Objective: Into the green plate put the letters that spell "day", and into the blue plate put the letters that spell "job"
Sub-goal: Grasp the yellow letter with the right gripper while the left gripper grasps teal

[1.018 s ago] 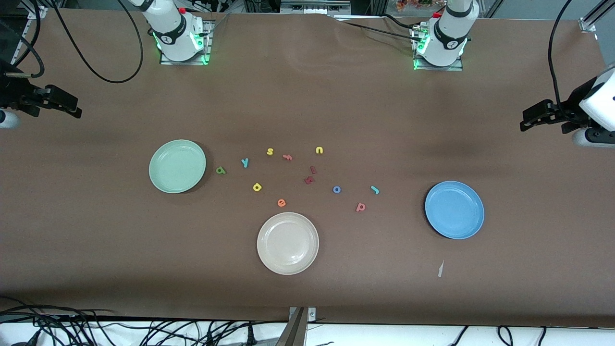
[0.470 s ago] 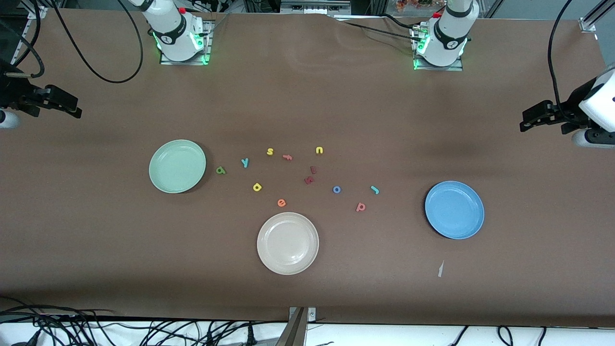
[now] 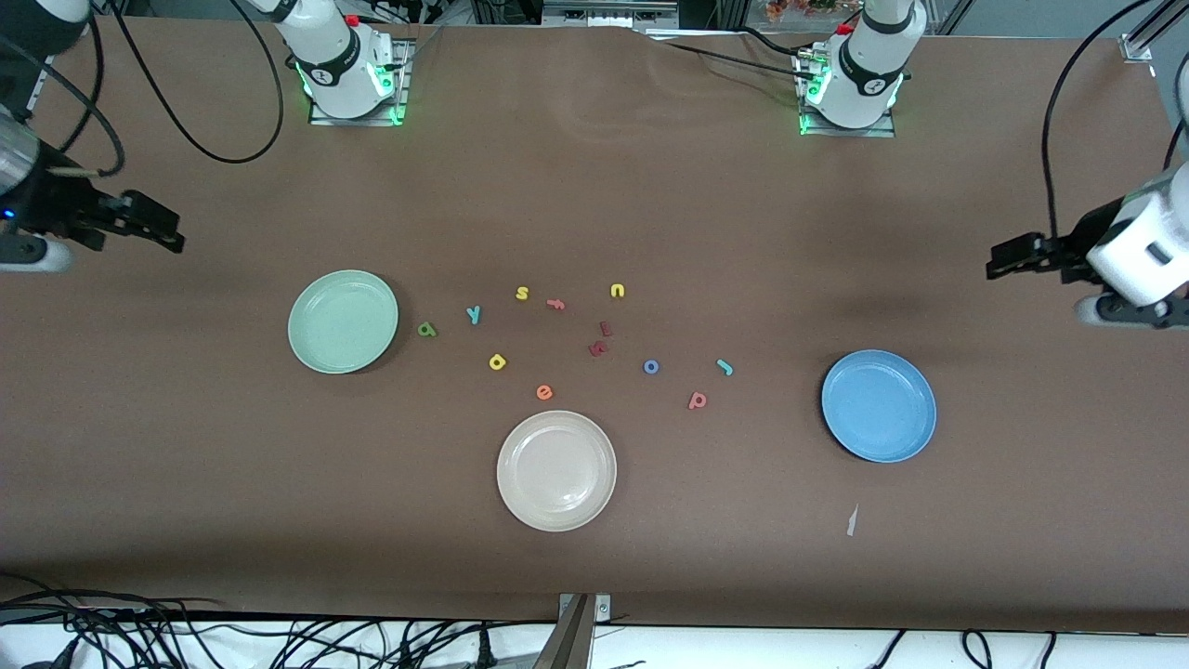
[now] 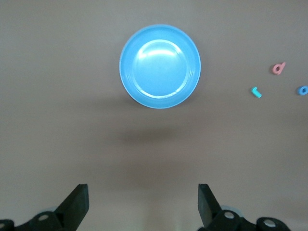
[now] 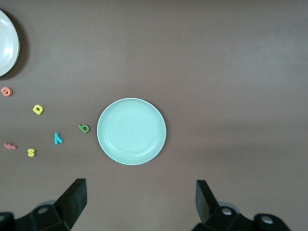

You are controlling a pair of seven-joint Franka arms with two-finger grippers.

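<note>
The green plate lies toward the right arm's end of the table, with the dark green "a", teal "y" and yellow "d" beside it. The blue plate lies toward the left arm's end. Near it are the teal "j", blue "o" and pinkish "d". Both plates hold nothing. My right gripper hangs open over bare table, outward of the green plate. My left gripper hangs open over bare table, outward of the blue plate.
A cream-white plate sits nearest the front camera, an orange "e" just by it. A yellow "s", pink "f", yellow "u" and two dark red letters lie among the others. A paper scrap lies near the blue plate.
Both grippers have shifted a little inward toward the plates and lower in the front view. The letters and plates have not moved.
</note>
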